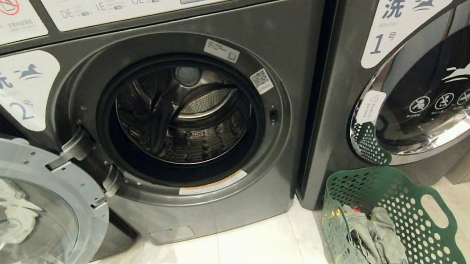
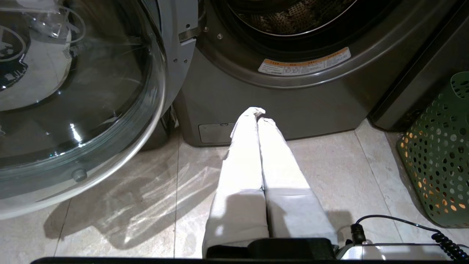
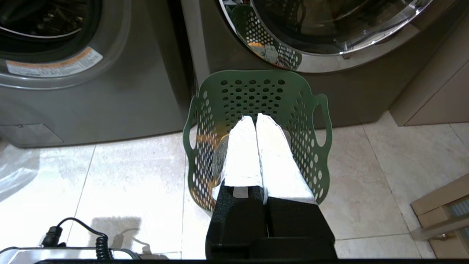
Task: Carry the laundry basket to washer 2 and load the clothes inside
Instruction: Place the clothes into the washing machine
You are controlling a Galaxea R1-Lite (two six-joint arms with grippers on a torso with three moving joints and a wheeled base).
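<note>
Green perforated plastic formed the laundry basket (image 1: 407,218), which we found standing on the pale glossy floor tiles (image 1: 242,261), its flared rim and cut-out side handle toward us. Inside lay the clothes (image 1: 373,236): a faded grey denim piece on top, with a bit of yellow-orange cloth showing at the wall. Our right end effector (image 3: 256,118) hung above the basket, its white-wrapped fingers pressed together and holding nothing; the left end effector (image 2: 258,112) was likewise closed and empty over bare tile. Just behind the basket stood the washer labelled 1 (image 1: 413,83), its chrome-rimmed door shut. Beside that, washer 2 (image 1: 188,119), dark grey metal, had its glass door (image 1: 13,222) swung wide, baring the dimpled steel drum.
</note>
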